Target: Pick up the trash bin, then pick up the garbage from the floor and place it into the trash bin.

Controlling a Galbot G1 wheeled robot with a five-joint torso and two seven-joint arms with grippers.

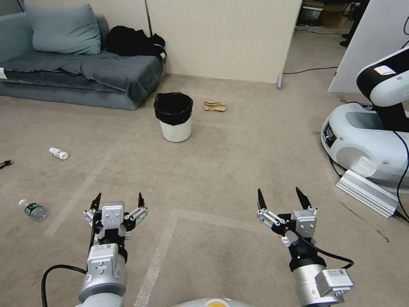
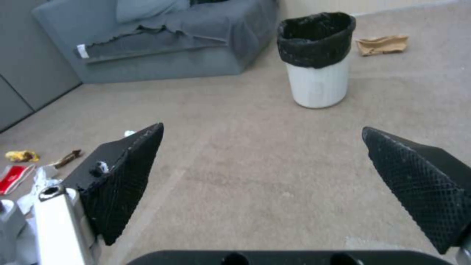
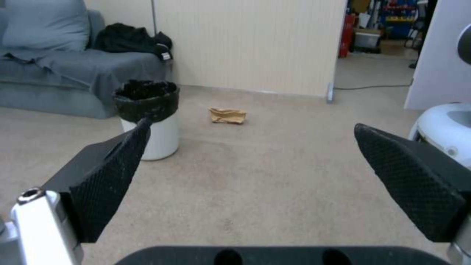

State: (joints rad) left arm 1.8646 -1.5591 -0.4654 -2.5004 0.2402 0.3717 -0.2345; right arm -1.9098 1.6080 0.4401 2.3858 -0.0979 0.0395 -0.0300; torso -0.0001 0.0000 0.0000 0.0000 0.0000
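The trash bin point(image 1: 174, 116), white with a black bag over its rim, stands upright on the carpet ahead, near the sofa corner. It also appears in the left wrist view point(image 2: 318, 60) and the right wrist view point(image 3: 148, 117). A crumpled brown paper bag point(image 1: 214, 106) lies just right of it. On the floor at the left lie a small white bottle point(image 1: 59, 153) and a green-labelled clear bottle point(image 1: 33, 209). In the left wrist view a yellow wrapper point(image 2: 20, 156) and a red-and-white packet point(image 2: 11, 178) lie on the floor. My left gripper point(image 1: 119, 199) and right gripper point(image 1: 281, 197) hang open and empty, well short of the bin.
A grey sofa point(image 1: 76, 72) with a cushion and black clothing lines the back left. Another white robot point(image 1: 370, 136) with cables and a metal rail point(image 1: 367, 192) stands at the right. Pale tape lines point(image 1: 162, 251) cross the carpet. A doorway opens at the back right.
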